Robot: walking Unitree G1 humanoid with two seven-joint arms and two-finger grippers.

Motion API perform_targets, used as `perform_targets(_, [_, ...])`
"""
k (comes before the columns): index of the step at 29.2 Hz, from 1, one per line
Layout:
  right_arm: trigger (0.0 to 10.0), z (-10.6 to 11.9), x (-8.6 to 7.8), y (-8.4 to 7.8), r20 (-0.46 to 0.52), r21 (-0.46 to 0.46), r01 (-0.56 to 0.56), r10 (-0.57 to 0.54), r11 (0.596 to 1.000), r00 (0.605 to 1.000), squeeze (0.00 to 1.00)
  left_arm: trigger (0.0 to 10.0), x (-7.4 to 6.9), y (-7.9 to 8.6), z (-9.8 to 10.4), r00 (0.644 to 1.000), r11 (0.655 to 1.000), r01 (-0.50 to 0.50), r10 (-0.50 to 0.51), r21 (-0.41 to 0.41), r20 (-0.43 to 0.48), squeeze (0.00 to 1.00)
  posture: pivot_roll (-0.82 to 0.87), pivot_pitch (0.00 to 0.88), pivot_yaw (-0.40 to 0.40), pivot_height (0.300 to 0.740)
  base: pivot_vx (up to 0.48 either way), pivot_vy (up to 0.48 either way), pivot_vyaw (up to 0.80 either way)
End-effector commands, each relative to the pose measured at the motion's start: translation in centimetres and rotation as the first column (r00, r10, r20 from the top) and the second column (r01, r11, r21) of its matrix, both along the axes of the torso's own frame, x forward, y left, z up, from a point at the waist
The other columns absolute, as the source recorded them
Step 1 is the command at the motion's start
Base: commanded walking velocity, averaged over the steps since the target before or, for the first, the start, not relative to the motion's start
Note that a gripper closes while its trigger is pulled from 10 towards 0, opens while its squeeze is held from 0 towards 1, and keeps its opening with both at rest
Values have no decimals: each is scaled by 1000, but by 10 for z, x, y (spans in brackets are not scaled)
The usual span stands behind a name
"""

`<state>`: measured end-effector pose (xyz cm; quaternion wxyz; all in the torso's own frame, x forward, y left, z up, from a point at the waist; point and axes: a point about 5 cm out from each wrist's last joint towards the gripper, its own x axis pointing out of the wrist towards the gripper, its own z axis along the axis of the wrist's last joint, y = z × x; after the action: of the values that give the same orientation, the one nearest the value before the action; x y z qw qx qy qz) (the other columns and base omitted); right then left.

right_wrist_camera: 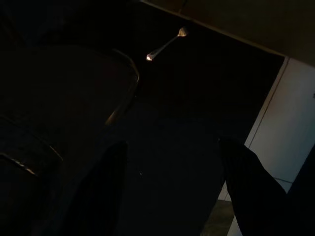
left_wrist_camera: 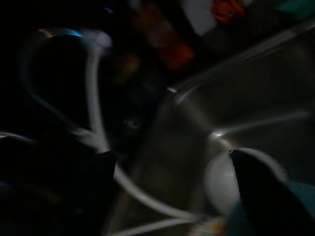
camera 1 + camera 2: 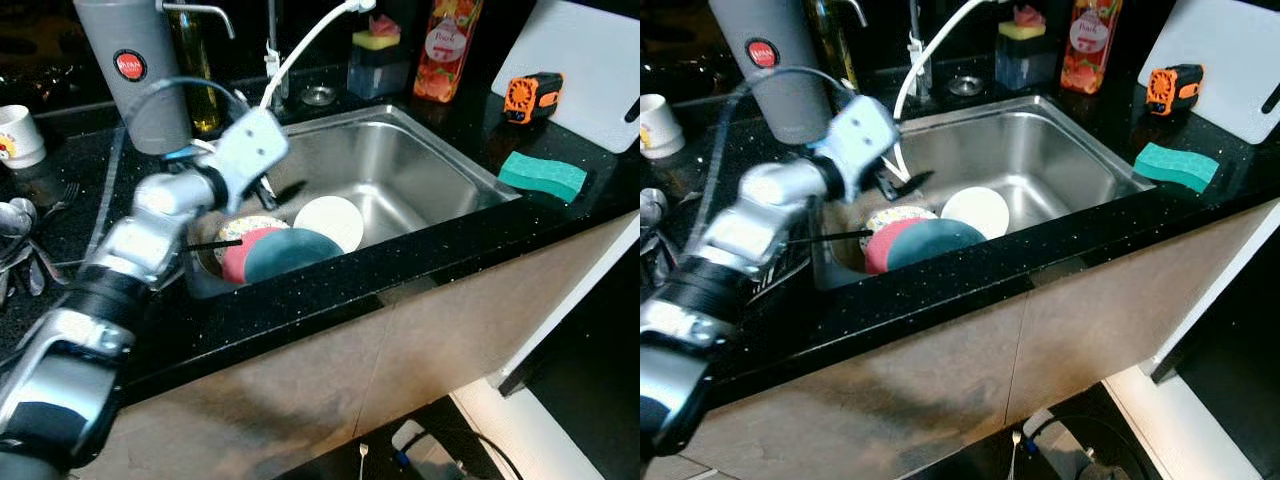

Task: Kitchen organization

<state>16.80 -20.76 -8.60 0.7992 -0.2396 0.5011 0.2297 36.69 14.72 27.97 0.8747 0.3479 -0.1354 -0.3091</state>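
Left gripper (image 3: 902,180) is seen spread open, empty, at frame centre-left over the steel sink (image 3: 440,170). Teal plate (image 3: 292,253), red plate (image 3: 240,255) and white plate (image 3: 329,221) are stacked in the basin's lower left. Right gripper (image 1: 172,162) hangs released, in shade.

So the black speckled table (image 3: 330,290) is running across the whole shot, catching little glints from light overhead. A beige cabinet front (image 3: 330,390) is sitting below its edge, with a seam running down the middle. The floor (image 3: 560,440) down at the right is looking pale, going dark closer in under the cabinet. A white panel (image 3: 590,290) is angling down beside the cabinet on the right. The back of the table is fading into shadow.
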Motion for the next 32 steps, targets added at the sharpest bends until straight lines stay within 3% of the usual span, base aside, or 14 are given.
perform_targets(1, [10000,-1,-2,2,-5,21,12,-12,1000,1000,0,10000,-1,13,1,998,997,-60,59,52,21,137,39,0,28,740,0,0,0])
perform_targets(2, [10000,-1,-2,3,-9,32,19,-19,999,1000,0,10000,-3,21,3,995,992,-93,89,85,43,0,41,0,30,740,0,0,0])
perform_targets(4, [10000,-1,-3,4,-17,61,39,-38,997,999,0,10000,-5,33,8,988,981,-142,132,134,80,0,41,0,31,740,0,0,0])
perform_targets(7, [10000,-1,-3,5,-19,76,39,-37,996,999,0,10000,-8,38,10,988,977,-146,134,158,81,0,45,0,28,740,0,0,0])
perform_targets(8, [10000,-1,-3,7,-25,98,47,-44,994,999,0,10000,-14,45,9,995,972,-102,98,209,33,0,48,0,28,740,0,0,800])
perform_targets(10, [10000,-1,-3,7,-25,98,47,-44,994,999,0,10000,-14,45,9,995,972,-102,98,209,33,0,48,0,28,740,0,0,800])
perform_targets(13, [10000,-1,-4,7,-33,113,52,-48,992,998,0,10000,-22,49,3,998,963,-38,51,266,-43,0,54,0,27,740,0,0,800])
perform_targets(15, [10000,-1,-4,8,-39,117,44,-40,992,998,0,10000,-32,50,-7,987,942,70,-18,328,-157,0,53,0,33,740,0,0,800])
perform_targets(17, [10000,-1,-4,8,-39,117,44,-40,992,998,0,10000,-32,50,-7,987,942,70,-18,328,-157,0,53,0,33,740,0,0,800])
perform_targets(21, [10000,-1,-3,8,-48,129,39,-33,991,998,0,10000,-41,47,-15,956,914,188,-85,361,-282,0,47,0,37,740,0,0,800])
perform_targets(25, [10000,-1,-3,8,-48,134,45,-39,990,998,0,10000,-40,44,-14,957,911,203,-107,359,-270,0,48,0,37,740,0,0,800])
perform_targets(29, [10000,-1,-2,7,-35,114,52,-48,992,998,0,10000,-36,41,-11,962,910,210,-127,356,-243,0,47,0,36,740,0,0,0])
perform_targets(32, [10000,0,-2,6,-36,108,49,-46,993,998,0,10000,-25,38,-10,969,911,201,-132,361,-207,0,48,0,29,740,0,0,0])
